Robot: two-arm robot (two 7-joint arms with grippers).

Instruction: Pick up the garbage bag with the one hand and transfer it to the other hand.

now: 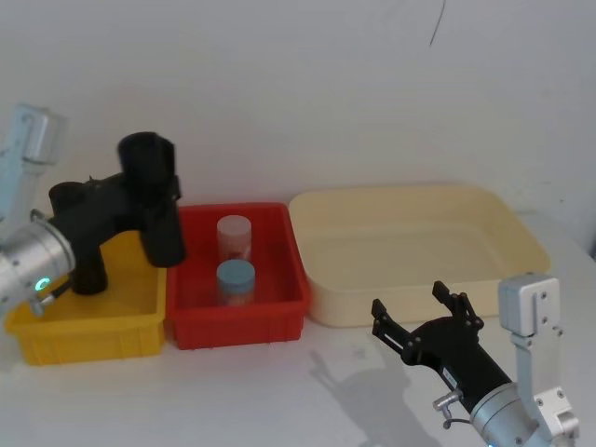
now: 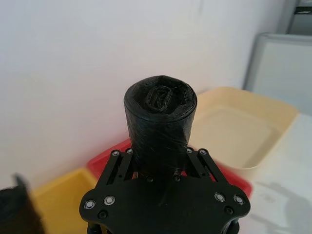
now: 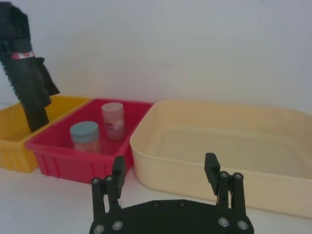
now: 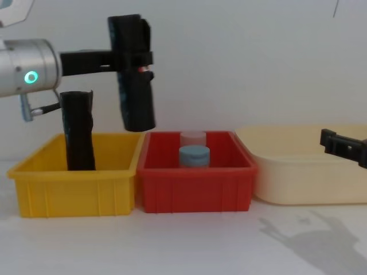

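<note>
Garbage bag (image 4: pixel 137 109), a thick black roll, hangs clear in the air, clamped around its middle by the left gripper (image 4: pixel 129 59), whose two fingers are closed against its sides. The chest view gives the height: the roll's lower end is above the bin rims, over the seam between the yellow bin (image 4: pixel 74 189) and the red bin (image 4: pixel 195 189) at its three o'clock, and a small red-white mark shows on the roll beside the fingers. From the head view the garbage bag (image 1: pixel 164 237) sits at ten o'clock, leaning slightly, with the left gripper (image 1: pixel 152 194) reaching in from nine o'clock; how high it is off the bins is hard to judge there. The left wrist view looks along the roll's crumpled end (image 2: pixel 160 114) with a finger (image 2: pixel 117 163) on either side. A slimmer black roll (image 4: pixel 77 134) stands upright in the yellow bin, at eight o'clock of the held one. Two jars stand in the red bin, the blue-lidded one (image 1: pixel 236 279) at six o'clock of the pink-lidded one (image 1: pixel 234 235); in the chest view they overlap. The right gripper (image 1: pixel 419 307) hovers at five o'clock of the head view, before the cream tray (image 1: pixel 321 289), its fingers spread wide and holding nothing; its own wrist view shows the wide gap (image 3: pixel 165 165) and the garbage bag (image 3: pixel 17 34) far off at ten o'clock.
</note>
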